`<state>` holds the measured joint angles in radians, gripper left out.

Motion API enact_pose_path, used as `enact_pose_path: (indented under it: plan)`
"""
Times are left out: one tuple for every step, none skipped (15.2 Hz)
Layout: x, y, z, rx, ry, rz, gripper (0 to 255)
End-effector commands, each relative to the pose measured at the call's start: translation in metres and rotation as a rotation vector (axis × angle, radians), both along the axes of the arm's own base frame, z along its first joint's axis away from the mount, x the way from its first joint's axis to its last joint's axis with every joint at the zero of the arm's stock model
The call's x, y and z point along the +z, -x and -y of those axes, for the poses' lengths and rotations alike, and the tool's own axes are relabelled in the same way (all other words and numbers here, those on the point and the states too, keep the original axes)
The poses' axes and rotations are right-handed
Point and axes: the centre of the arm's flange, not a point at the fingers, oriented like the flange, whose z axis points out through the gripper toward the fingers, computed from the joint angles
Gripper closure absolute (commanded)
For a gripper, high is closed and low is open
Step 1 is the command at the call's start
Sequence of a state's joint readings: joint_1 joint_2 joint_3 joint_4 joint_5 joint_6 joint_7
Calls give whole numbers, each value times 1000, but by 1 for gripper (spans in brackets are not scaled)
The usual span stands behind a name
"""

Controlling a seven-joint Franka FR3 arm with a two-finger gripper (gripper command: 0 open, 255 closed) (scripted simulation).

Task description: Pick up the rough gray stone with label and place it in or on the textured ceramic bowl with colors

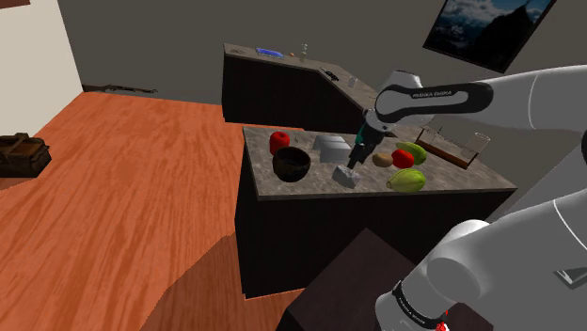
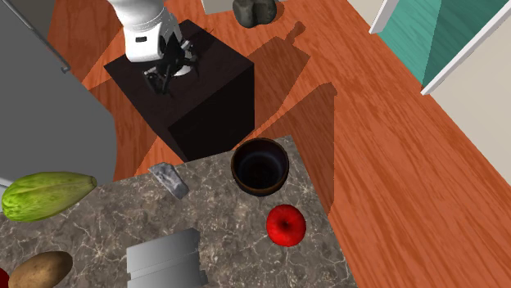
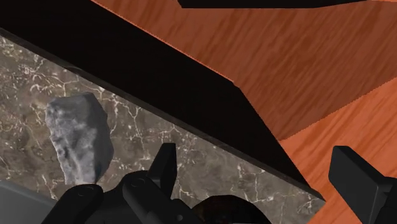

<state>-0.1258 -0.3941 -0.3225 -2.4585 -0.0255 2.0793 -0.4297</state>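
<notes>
Stone (image 1: pixel 344 176), gray and rough, lies on the marble counter (image 1: pixel 452 177) close to its edge. It is near the dark bowl (image 1: pixel 292 164) but apart from it. The gripper (image 1: pixel 357 158) hangs well away from the stone. In the wrist view its fingers (image 3: pixel 164 165) stand wide apart and grasp nothing; the stone shows off to one side, not between them.

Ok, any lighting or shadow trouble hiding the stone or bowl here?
Shoulder view: dim overall, yet the stone and bowl read clearly. Second exterior view: hard-edged shadows lie on the wood floor, the stone is lit. Wrist view: stone evenly lit, no glare.
</notes>
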Motion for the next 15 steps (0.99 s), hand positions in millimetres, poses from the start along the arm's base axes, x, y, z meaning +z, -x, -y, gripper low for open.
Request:
enact_pose_path:
  plan:
    - [-14, -9, 22, -1, -2, 6, 0]
    - [-22, -13, 33, -3, -4, 9, 0]
    - [-29, -17, 43, -4, -5, 12, 0]
    - [-36, -21, 54, -5, -7, 15, 0]
    - [-44, -24, 64, -6, -9, 17, 0]
    - [-51, -28, 75, -7, -11, 20, 0]
    - [-58, -32, 85, -8, -12, 23, 0]
    - [-66, -36, 95, -9, -14, 26, 0]
    - [-73, -40, 106, -10, -16, 29, 0]
    - [-80, -44, 116, -11, -18, 31, 0]
    - [-88, -48, 126, -12, -20, 34, 0]
    - [-95, -52, 137, -13, -21, 37, 0]
    - [-103, -55, 147, -14, -23, 40, 0]
    - [-110, -59, 157, -15, -25, 42, 0]
    - [-117, -63, 168, -16, -27, 45, 0]
